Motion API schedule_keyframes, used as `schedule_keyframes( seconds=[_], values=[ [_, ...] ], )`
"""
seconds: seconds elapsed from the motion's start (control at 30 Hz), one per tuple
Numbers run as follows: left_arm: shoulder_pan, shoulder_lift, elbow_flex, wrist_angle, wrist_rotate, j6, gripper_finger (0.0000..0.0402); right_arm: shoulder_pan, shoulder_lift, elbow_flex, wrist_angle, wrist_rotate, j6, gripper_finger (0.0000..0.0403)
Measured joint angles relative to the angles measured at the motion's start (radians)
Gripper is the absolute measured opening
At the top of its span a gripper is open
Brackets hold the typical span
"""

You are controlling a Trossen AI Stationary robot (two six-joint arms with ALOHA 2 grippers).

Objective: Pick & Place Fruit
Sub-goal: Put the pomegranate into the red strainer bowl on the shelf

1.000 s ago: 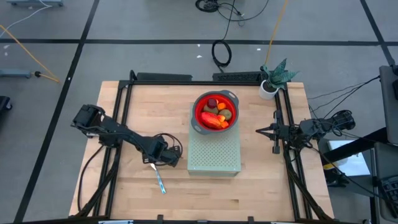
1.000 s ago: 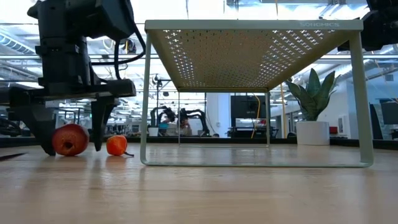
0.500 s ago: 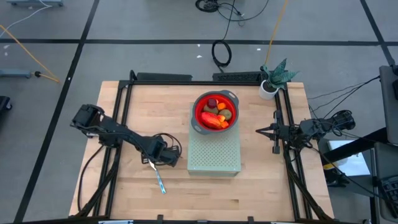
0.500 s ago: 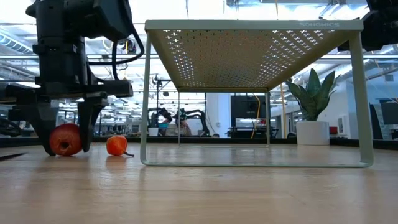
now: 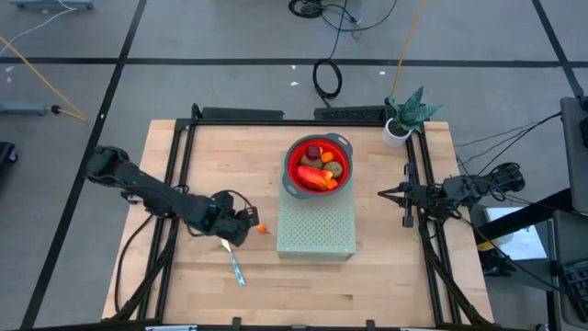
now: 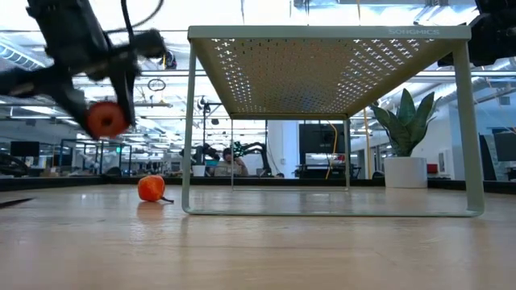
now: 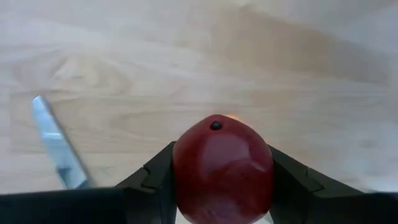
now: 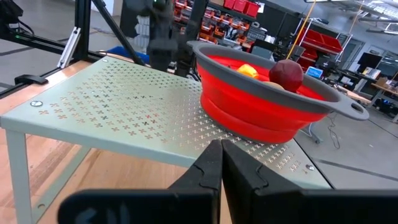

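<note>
My left hand (image 7: 222, 186) clamps a dark red ball (image 7: 222, 171) above the wooden surface (image 7: 186, 68); knife blade (image 7: 57, 146) at its 9 o'clock.

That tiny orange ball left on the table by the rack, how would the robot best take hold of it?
Probably from straight above, fingers closing across the round middle of the small orange fruit. It sits low on the table with a thin stem sticking out sideways, so there's nothing to hook. The left gripper already holds the red fruit.
</note>
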Motion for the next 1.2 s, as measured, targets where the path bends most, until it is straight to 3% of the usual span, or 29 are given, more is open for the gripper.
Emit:
schedule_keyframes(
  seconds=[0.23, 0.53, 0.93, 1.2],
  values=[
    [-0.039, -0.124, 0.001, 0.074, -0.165, 0.086, 0.0189, 0.000, 0.000, 0.000, 0.000, 0.000, -0.016, 0.0000],
    [-0.074, -0.208, 0.001, 0.282, -0.353, 0.326, 0.0175, 0.000, 0.000, 0.000, 0.000, 0.000, -0.016, 0.0000],
    [-0.076, -0.212, 0.001, 0.625, -0.365, 0.674, 0.0176, 0.000, 0.000, 0.000, 0.000, 0.000, -0.016, 0.0000],
    [-0.076, -0.212, 0.001, 0.845, -0.362, 1.206, 0.0182, 0.000, 0.000, 0.000, 0.000, 0.000, -0.016, 0.0000]
  ],
)
